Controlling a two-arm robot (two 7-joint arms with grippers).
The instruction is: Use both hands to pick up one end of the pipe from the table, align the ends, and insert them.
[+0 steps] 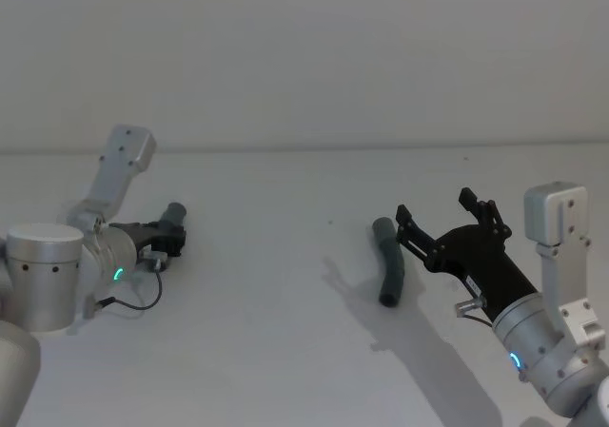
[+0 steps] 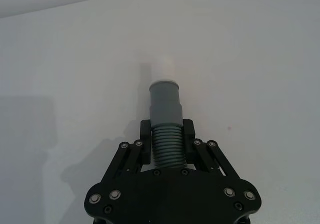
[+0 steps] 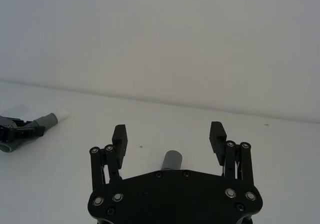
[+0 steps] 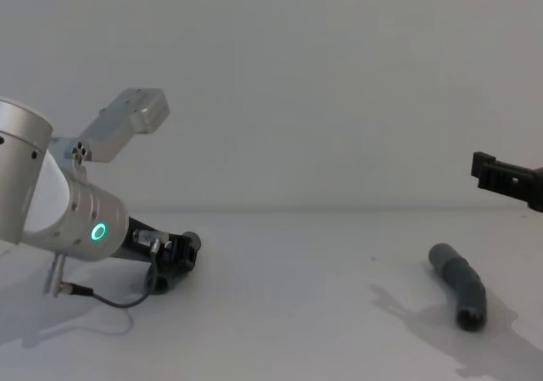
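1. While the left pincer (image 2: 166,130) is clamped on the corrugated section of the ribbed pipe piece (image 2: 165,102), the rest of that piece juts out past the fingertips, with its grey tip (image 2: 165,67) farthest from the pincer.
2. In the head view this pincer sits low on the robot's left side of the desk (image 1: 285,341), with the grey end of its piece pointing away from the robot (whether the piece touches the surface cannot be told).
3. The right pincer (image 1: 436,208) has its fingers spread wide apart and grips nothing.
4. The smooth pipe piece (image 1: 388,261), dark grey and slightly bent, lies flat on the right half of the desk, just to the left of the right pincer in the head view.
5. From the chest view the right pincer hangs above that piece and clear of it.
6. In the right wrist view one round end of the smooth pipe piece shows in the gap between the spread fingers, beyond the pincer's black body.
7. The two pieces lie well apart, one on each side of the desk.
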